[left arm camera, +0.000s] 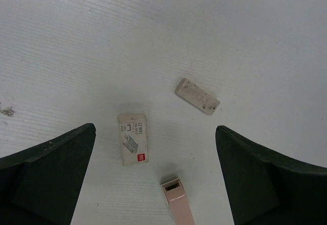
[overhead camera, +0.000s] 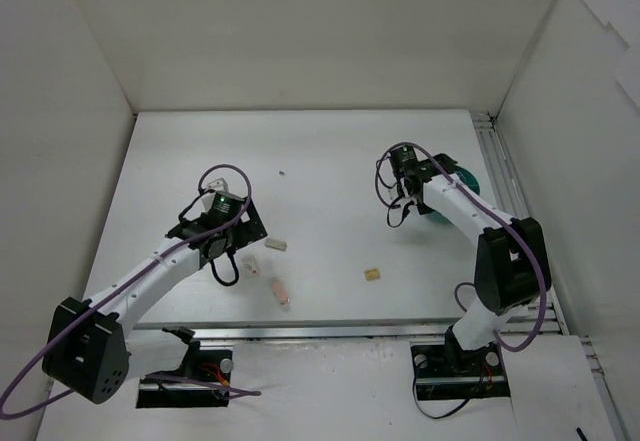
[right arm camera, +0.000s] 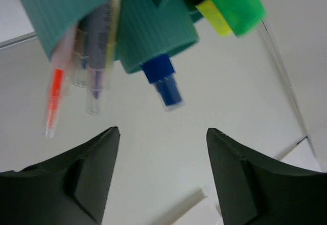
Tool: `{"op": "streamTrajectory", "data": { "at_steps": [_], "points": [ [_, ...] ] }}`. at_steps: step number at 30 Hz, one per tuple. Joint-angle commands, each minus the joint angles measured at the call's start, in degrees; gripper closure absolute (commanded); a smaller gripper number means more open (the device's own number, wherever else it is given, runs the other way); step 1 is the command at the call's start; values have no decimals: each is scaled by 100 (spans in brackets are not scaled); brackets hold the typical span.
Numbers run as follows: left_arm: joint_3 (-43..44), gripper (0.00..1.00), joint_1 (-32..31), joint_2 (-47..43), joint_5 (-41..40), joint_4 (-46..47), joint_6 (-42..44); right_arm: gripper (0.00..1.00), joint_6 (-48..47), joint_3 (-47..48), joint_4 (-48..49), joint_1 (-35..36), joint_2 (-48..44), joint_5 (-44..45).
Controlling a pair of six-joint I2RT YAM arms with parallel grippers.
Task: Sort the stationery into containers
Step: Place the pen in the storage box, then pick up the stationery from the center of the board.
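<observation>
Eraser [left arm camera: 133, 145] — red badge, wrapper print illegible

I see bright, even overhead light, with only soft shadows under the arms. Ahead of the left gripper [left arm camera: 155, 129] everything is sharp, and the print on the labelled white block [left arm camera: 133, 138] is crisp. Just beyond the right gripper [right arm camera: 162, 130], the teal tub [right arm camera: 102, 16] and orange pen [right arm camera: 53, 95] look soft and blurred.
</observation>
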Motion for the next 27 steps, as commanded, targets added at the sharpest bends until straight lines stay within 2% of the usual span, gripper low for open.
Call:
{"op": "streamTrajectory", "data": {
  "at_steps": [1,3,4,7,14,19,23,25,27],
  "points": [
    [-67,1,-14,-276,126,296,2,32,207,670,30,154,-477,99],
    [-145,1,-67,-303,161,348,-7,27,505,1074,30,250,-557,-103],
    [-155,0,-68,-285,179,375,-7,15,620,1206,30,286,-584,-182],
    [-181,1,-226,-233,82,305,-130,2,1305,1707,21,347,-698,-761],
    [-506,1,-287,-241,153,357,-490,2,2887,2498,47,444,-689,-2158],
    [-673,1,-410,83,267,709,-657,2,4705,2921,240,479,-741,-2634],
    [-577,2,-542,566,135,691,-807,2,6548,2484,801,479,-1075,-2881],
    [-577,5,-542,646,118,683,-877,2,6982,2211,934,479,-1294,-2881],
    [-638,13,-542,690,100,674,-903,2,7396,1815,1084,479,-1453,-2522]
  ]
}}
